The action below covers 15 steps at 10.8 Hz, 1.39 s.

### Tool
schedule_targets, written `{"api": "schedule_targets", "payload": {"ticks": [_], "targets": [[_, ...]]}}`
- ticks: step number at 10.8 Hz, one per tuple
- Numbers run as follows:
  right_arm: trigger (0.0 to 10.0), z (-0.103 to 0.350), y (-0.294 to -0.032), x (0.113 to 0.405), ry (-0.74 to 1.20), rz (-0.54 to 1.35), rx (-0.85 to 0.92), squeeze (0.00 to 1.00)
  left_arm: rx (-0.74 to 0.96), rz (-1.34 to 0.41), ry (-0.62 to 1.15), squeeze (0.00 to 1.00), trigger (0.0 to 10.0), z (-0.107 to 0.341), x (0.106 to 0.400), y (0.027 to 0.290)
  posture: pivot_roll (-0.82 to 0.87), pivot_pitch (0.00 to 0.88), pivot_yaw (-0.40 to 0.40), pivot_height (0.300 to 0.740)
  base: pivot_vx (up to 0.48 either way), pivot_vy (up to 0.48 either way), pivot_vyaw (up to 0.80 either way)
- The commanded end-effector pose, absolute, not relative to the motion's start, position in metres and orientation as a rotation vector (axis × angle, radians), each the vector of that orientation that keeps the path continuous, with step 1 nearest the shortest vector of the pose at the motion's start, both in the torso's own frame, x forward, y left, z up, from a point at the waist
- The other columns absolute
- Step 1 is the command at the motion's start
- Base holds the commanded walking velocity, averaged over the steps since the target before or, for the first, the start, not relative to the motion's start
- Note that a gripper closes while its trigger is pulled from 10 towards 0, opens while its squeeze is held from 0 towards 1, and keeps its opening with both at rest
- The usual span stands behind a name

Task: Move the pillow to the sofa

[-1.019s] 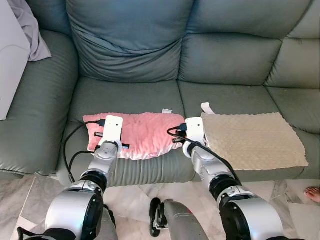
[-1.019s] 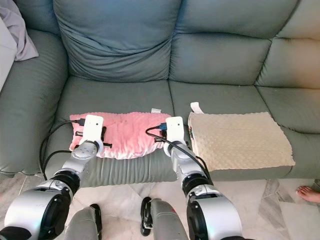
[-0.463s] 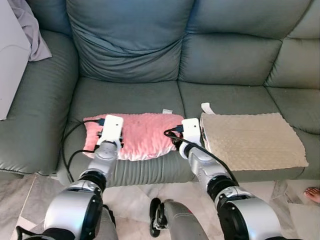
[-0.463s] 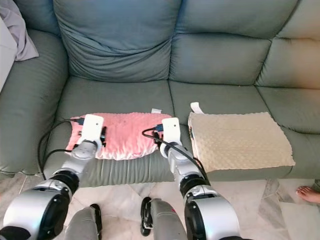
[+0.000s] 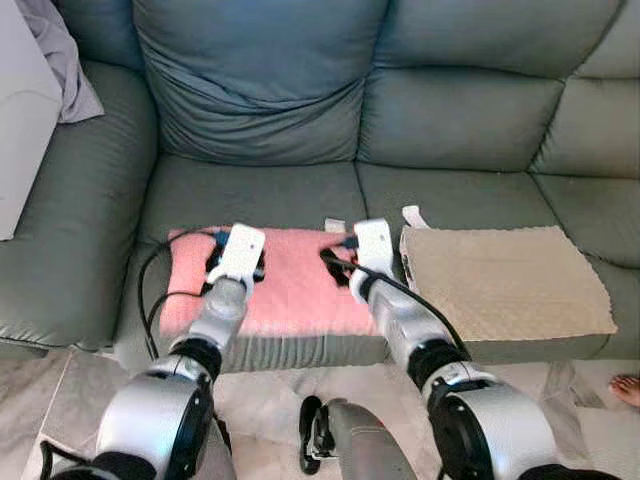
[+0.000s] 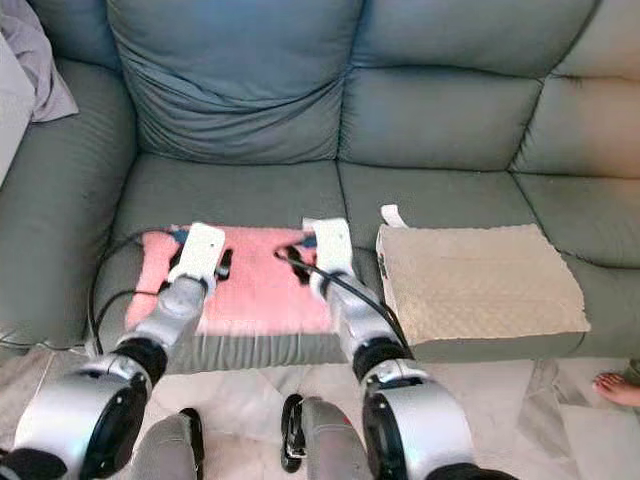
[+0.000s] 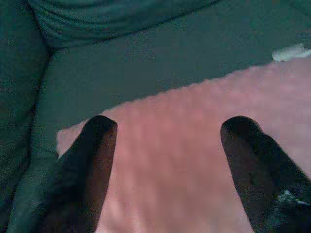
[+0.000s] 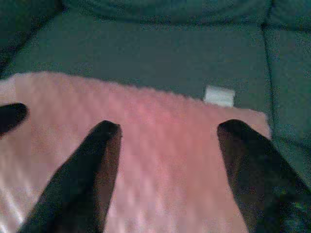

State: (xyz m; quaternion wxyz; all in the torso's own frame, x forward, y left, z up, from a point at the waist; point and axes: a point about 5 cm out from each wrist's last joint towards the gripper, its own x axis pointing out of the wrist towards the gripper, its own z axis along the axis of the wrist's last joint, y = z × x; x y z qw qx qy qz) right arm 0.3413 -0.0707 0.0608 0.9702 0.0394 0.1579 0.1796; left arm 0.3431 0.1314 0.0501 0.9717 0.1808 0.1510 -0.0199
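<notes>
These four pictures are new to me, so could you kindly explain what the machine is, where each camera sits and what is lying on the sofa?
The machine is a humanoid robot standing in front of a grey-green sofa. The two wide pictures come from a pair of cameras on its head, looking down over its silver arms. The two darker pictures come from cameras on its wrists, each looking along that arm's two black fingers.

A pink pillow lies on the seat, with a beige pillow beside it, on the robot's right. The left gripper and the right gripper are both open above the pink pillow, gripping nothing. A person's foot shows on the floor at the lower right edge.
</notes>
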Motion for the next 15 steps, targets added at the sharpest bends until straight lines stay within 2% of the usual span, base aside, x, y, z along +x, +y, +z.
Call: {"api": "schedule_targets", "payload": {"ticks": [1,3,6,8,10,12,13,15], "targets": [[10.0,0.060,-0.072,0.341,0.330,0.356,0.088,1.00,0.354,-0.048,0.300,1.00,10.0,0.051,0.344,0.128,-0.12,0.196,-0.147,0.740,0.000,0.000,0.00],[10.0,0.072,-0.066,0.346,0.296,0.366,0.129,1.00,0.349,-0.029,0.248,1.00,10.0,0.062,0.350,0.132,-0.10,0.158,-0.138,0.740,0.000,0.000,0.00],[10.0,0.095,-0.068,0.351,0.202,0.409,0.125,1.00,0.368,0.062,0.028,1.00,10.0,0.098,0.361,0.141,-0.06,0.057,-0.106,0.740,0.000,0.000,0.00],[10.0,0.095,-0.090,0.340,0.154,0.384,0.119,1.00,0.311,0.078,0.006,1.00,10.0,0.089,0.338,0.145,-0.01,0.000,-0.099,0.740,0.000,0.000,0.00],[10.0,0.088,-0.106,0.320,0.129,0.374,0.095,1.00,0.245,0.060,0.028,1.00,10.0,0.087,0.307,0.148,0.03,0.000,-0.110,0.740,0.000,0.000,0.00],[10.0,0.084,-0.124,0.296,0.087,0.343,-0.041,1.00,0.282,-0.040,0.027,1.00,10.0,0.088,0.272,0.151,0.07,0.000,-0.108,0.740,0.000,0.000,0.00],[10.0,0.084,-0.133,0.289,0.071,0.304,-0.059,1.00,0.232,-0.039,0.067,1.00,10.0,0.081,0.257,0.157,0.07,0.000,-0.098,0.740,0.000,0.000,0.00],[10.0,0.081,-0.146,0.280,0.070,0.214,0.019,1.00,0.203,0.023,0.076,1.00,10.0,0.078,0.239,0.170,0.09,0.000,-0.087,0.740,0.000,0.000,0.00]]}}
